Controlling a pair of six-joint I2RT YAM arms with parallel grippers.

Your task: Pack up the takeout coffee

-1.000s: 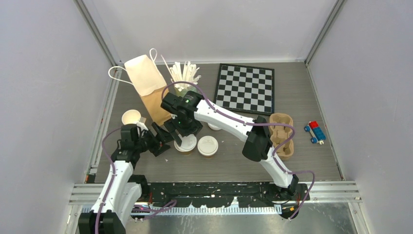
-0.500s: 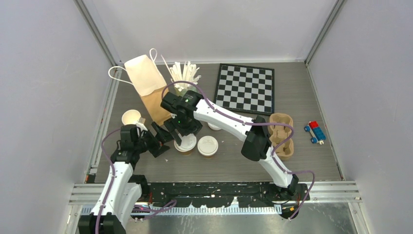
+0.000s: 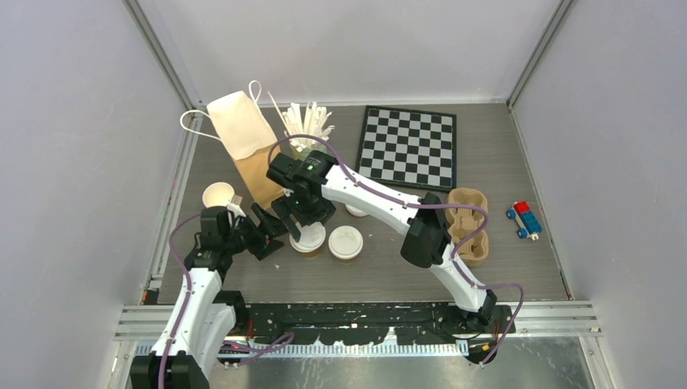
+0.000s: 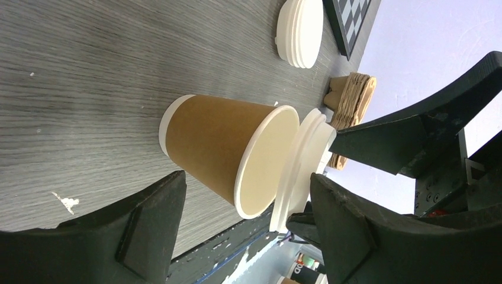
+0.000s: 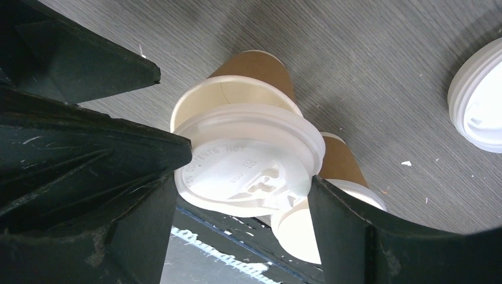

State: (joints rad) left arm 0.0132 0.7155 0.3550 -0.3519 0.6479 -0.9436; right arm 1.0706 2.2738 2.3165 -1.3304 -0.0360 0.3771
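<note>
One tan paper cup stands open in front of the arms. My right gripper is shut on a white lid and holds it tilted just over this cup's rim. The lid's near edge sits off the rim. My left gripper is open, its fingers either side of the same cup without touching it, reaching in from the left. A second cup with its lid on stands right beside the first one, also seen as the lidded cup behind the held lid.
A third open cup stands at the left by the brown paper bag. Spare lids lie behind the cups. Further back are the can of white sticks and chessboard. The pulp tray and a toy are right.
</note>
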